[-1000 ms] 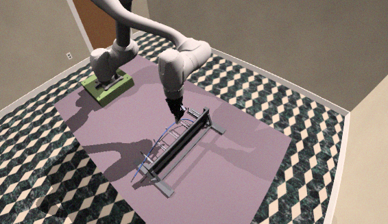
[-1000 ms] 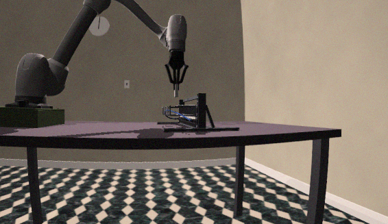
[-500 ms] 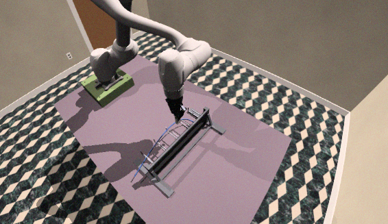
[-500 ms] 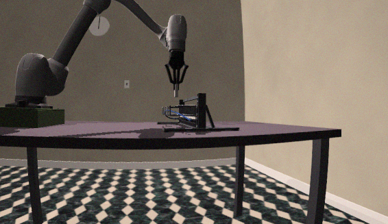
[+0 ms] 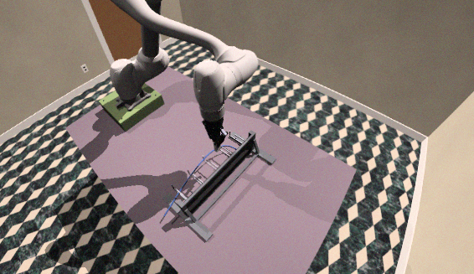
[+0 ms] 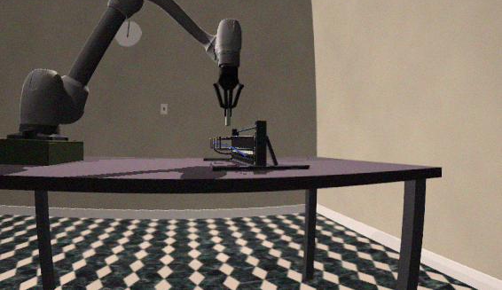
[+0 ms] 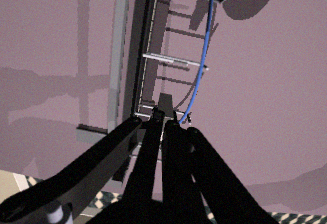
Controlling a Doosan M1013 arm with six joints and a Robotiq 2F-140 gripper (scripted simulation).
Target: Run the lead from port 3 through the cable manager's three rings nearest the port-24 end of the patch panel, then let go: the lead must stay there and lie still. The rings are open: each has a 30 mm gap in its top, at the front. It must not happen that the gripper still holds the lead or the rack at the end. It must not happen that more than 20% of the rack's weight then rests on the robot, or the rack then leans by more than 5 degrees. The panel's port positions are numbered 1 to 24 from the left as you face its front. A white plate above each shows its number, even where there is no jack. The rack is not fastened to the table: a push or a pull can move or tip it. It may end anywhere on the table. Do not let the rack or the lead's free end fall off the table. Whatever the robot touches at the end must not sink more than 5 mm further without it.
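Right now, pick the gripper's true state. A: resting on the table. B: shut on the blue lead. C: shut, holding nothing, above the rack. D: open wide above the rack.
C: the gripper hangs fully shut above the rack, and the blue lead runs free beside its fingertips.
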